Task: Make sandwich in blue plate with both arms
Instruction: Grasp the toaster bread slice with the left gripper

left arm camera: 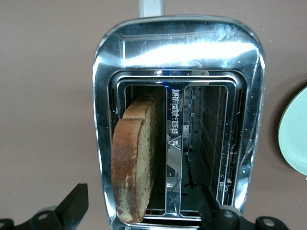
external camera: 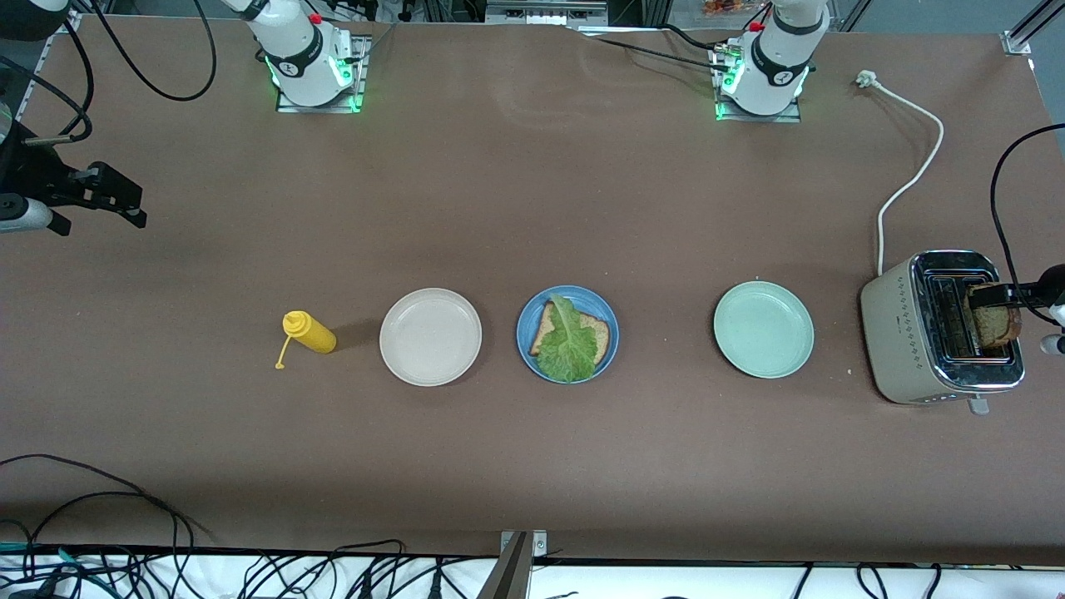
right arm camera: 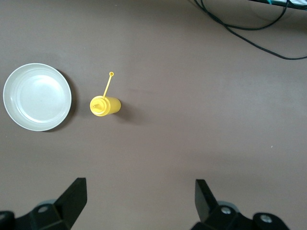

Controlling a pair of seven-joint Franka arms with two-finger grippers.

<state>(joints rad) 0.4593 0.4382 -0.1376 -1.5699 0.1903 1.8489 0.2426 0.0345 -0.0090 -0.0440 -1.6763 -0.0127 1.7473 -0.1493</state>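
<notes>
The brown table (external camera: 532,208) carries the blue plate (external camera: 527,345) with bread and lettuce, midway between a beige plate (external camera: 430,336) and a green plate (external camera: 763,329). The left gripper (left arm camera: 144,211) hangs wide-fingered over the toaster (external camera: 894,333), astride a bread slice (left arm camera: 134,167). The right gripper (right arm camera: 139,201) waits, fingers wide, above bare table near the yellow bottle (right arm camera: 105,105).

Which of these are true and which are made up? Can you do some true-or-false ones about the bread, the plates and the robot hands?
1. The blue plate holds a bread slice with a lettuce leaf on it. True.
2. A second bread slice already tops the lettuce. False: the leaf lies uncovered.
3. Another slice of bread stands in a slot of the toaster. True.
4. The left gripper hangs over the beige plate. False: it is open over the toaster.
5. The yellow bottle stands on the pale green plate. False: it is on the table beside the beige plate.
</notes>
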